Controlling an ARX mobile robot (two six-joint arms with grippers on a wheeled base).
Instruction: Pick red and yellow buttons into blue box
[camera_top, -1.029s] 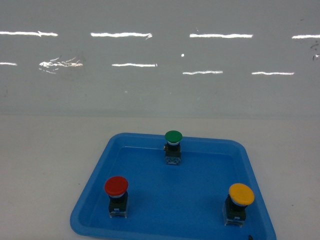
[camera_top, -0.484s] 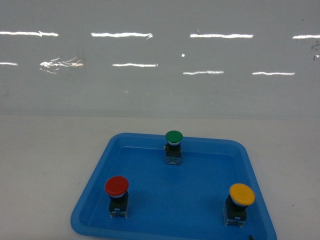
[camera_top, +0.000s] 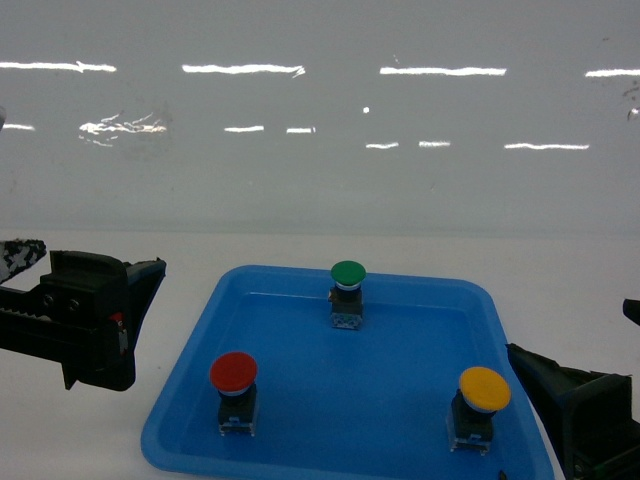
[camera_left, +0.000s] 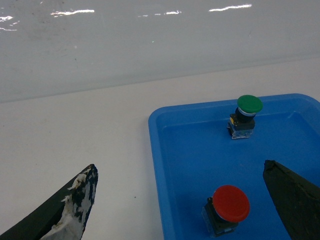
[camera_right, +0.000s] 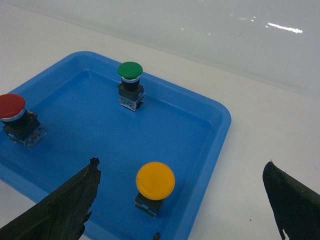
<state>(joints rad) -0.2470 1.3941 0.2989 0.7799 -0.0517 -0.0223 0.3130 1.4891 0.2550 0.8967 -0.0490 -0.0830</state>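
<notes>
While my left tool hangs spread wide over the tray edge, the red button sits clear of its fingers; my right tool, likewise agape, frames the yellow button.

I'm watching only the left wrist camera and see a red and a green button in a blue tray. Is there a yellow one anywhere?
Observer: Yes. The yellow button stands in the same tray, near its front right corner.
Visitor: Is the other hand anywhere near it?
Observer: The right hand is open. In its own camera, the yellow button shows between its two fingers and touches neither.
Visitor: Is the yellow one standing properly?
Observer: Yes, it is upright, cap on top of its switch block.
</notes>
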